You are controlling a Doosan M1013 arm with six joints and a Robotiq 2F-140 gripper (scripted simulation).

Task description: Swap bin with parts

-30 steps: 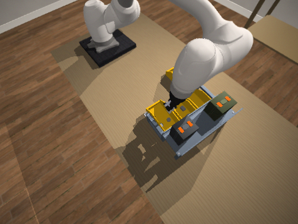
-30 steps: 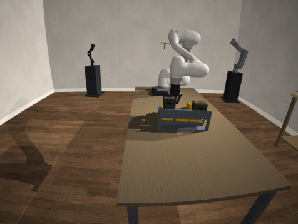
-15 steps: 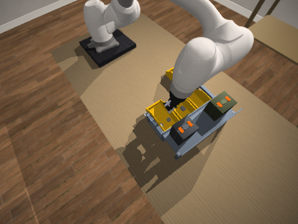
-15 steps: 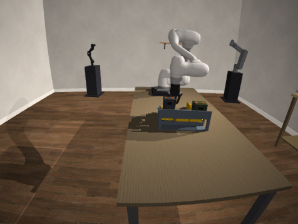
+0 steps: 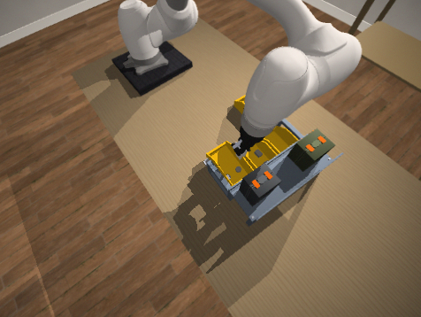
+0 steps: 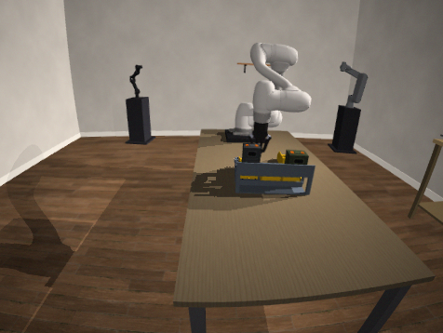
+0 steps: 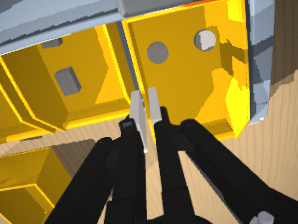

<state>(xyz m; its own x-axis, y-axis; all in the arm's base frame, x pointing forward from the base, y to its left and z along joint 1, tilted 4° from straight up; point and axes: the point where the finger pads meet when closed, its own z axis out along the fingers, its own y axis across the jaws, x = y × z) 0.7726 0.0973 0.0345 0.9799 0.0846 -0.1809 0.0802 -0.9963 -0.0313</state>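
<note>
A grey-blue shelf (image 5: 270, 170) stands on the table with three yellow open bins side by side in it. The end bin (image 5: 226, 163) holds a grey disc and a pale part, seen in the wrist view (image 7: 189, 63). The middle bin (image 5: 258, 152) holds a grey square part (image 7: 67, 82). I cannot tell what the third bin (image 5: 285, 137) holds. Another yellow bin (image 5: 240, 104) sits on the table behind the shelf, mostly hidden by the arm. My gripper (image 7: 146, 101) hangs just over the wall between the end and middle bins, fingers almost together, nothing between them.
A dark grey box (image 5: 261, 181) and an olive box (image 5: 311, 148), both with orange clasps, sit on the shelf's top board. The robot base (image 5: 150, 62) is at the table's far end. Two other arms on pedestals stand by the walls (image 6: 138, 118).
</note>
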